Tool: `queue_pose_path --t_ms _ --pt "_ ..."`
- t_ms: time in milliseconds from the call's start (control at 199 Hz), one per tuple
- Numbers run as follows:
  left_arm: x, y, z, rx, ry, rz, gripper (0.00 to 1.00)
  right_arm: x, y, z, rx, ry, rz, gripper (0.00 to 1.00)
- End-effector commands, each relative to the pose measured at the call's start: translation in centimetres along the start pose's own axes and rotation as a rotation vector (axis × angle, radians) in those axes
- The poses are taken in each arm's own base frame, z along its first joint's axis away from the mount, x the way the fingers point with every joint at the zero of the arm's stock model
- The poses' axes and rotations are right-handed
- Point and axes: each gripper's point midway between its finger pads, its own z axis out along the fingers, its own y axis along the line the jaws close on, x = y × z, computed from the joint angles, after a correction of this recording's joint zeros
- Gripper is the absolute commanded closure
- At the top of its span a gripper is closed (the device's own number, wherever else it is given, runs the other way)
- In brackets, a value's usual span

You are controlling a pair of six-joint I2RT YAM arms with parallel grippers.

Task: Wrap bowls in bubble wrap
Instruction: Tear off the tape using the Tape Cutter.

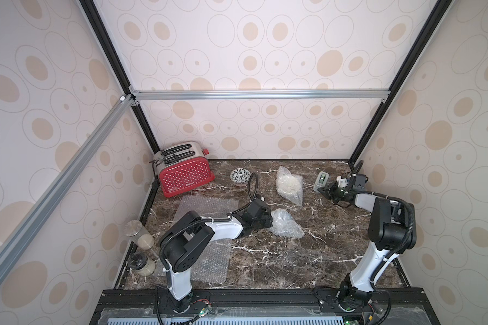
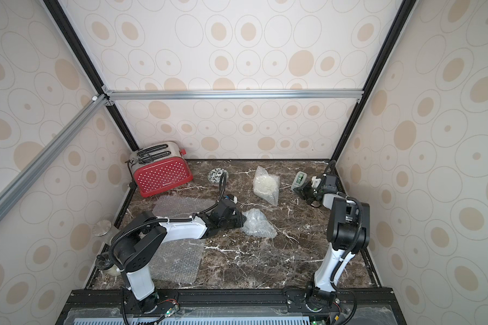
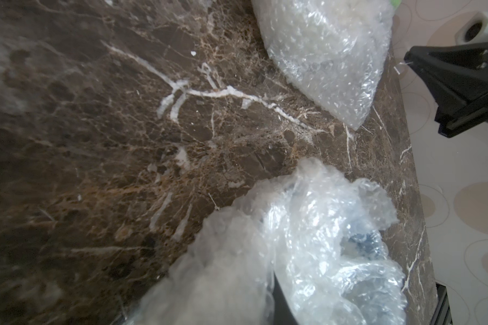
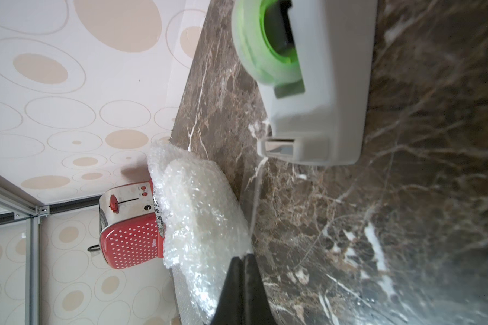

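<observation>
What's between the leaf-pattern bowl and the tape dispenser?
A bubble-wrapped bundle, whitish inside, touching neither, seen in both top views.

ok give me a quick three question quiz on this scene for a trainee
1. True or false: the patterned bowl beside the toaster is unwrapped.
2. What sits closest to the right gripper? A toaster, B tape dispenser, C patterned bowl.
3. Which gripper is at the crumpled bubble wrap bundle?
Key: 1 true; 2 B; 3 the left gripper.
</observation>
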Motion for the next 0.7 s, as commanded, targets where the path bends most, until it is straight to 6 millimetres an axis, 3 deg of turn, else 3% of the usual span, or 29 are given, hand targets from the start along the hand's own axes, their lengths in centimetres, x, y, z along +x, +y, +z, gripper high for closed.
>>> queue_pose_path --t_ms 0,257,529,695 --pt "-1.6 -1.8 -0.1 0.067 -0.052 -0.011 0.84 1.7 -0.4 0.0 -0.008 0.042 0.003 0.95" --pt "-1.6 -1.7 -0.4 0.067 -0.057 -0.009 0.84 2.9 -2.6 1.0 0.003 0.071 0.04 0.95" --pt "-1.6 -1.7 -0.4 0.066 -0.056 -0.009 0.84 2.6 -5.8 2.3 0.012 0.082 0.097 0.95" --pt "-1.6 -1.6 -0.5 0.06 -0.058 -0.01 0.84 2.6 -7.2 2.1 0.017 0.081 0.132 0.95"
